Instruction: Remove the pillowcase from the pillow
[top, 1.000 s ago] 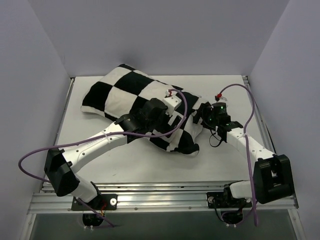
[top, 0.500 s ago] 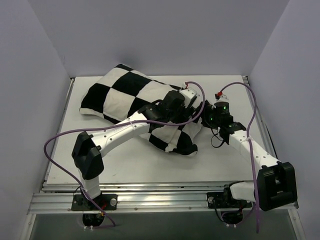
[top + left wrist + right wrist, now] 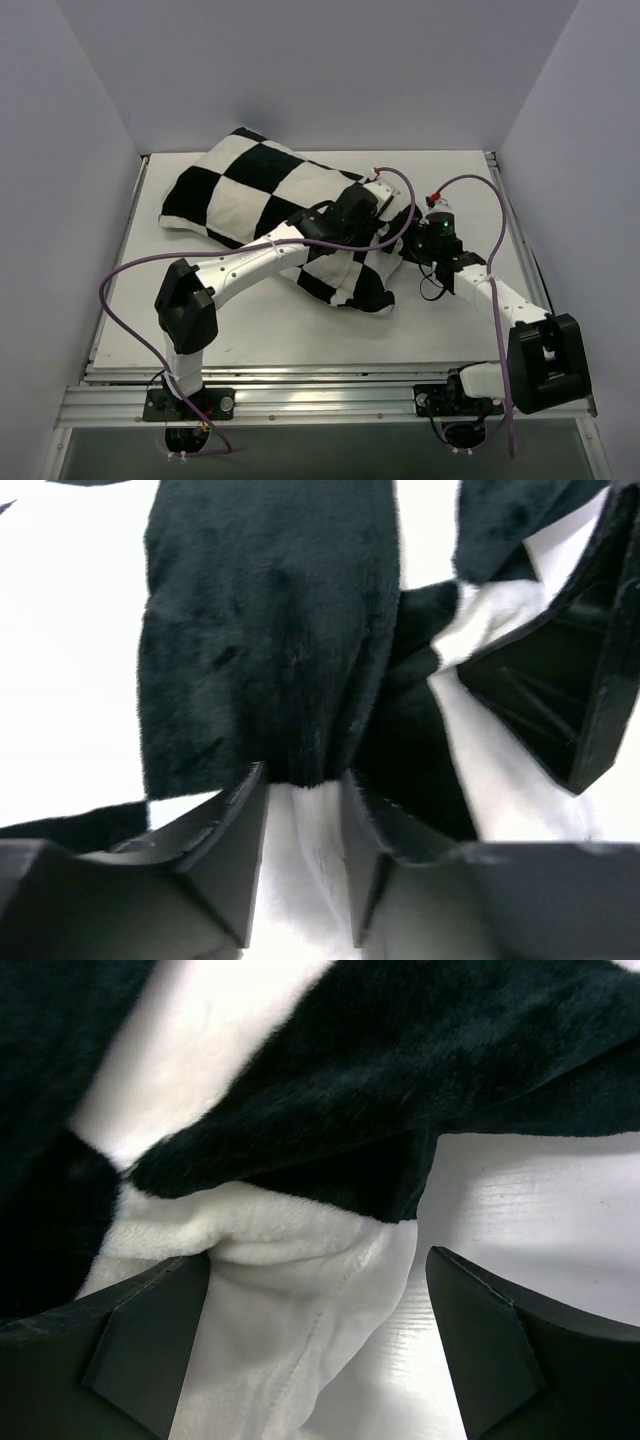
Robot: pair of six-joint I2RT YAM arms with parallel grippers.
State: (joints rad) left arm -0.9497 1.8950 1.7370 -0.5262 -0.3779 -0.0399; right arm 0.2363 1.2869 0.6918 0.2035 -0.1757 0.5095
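Observation:
The black and white checkered pillowcase (image 3: pixel 260 190) lies slantwise across the table, bulging, and the pillow is hidden inside it. My left gripper (image 3: pixel 385 218) reaches over its right end. In the left wrist view the jaws (image 3: pixel 300 780) stand close together, pinching a raised fold of the pillowcase (image 3: pixel 270 660). My right gripper (image 3: pixel 408 245) sits at the same end, held above the table. Its jaws (image 3: pixel 318 1257) are wide open around a white hem of the pillowcase (image 3: pixel 400 1060). The left finger touches the fabric; the right one stands apart from it.
The white table (image 3: pixel 450 320) is boxed in by pale walls on three sides. A metal rail (image 3: pixel 320 400) runs along the near edge. Purple cables (image 3: pixel 120 290) loop off both arms. The right gripper's finger (image 3: pixel 560 700) shows close by in the left wrist view.
My left arm has stretched further right over the pillowcase, and its jaws have closed from wide open onto a fold. The right gripper has barely moved and stayed open.

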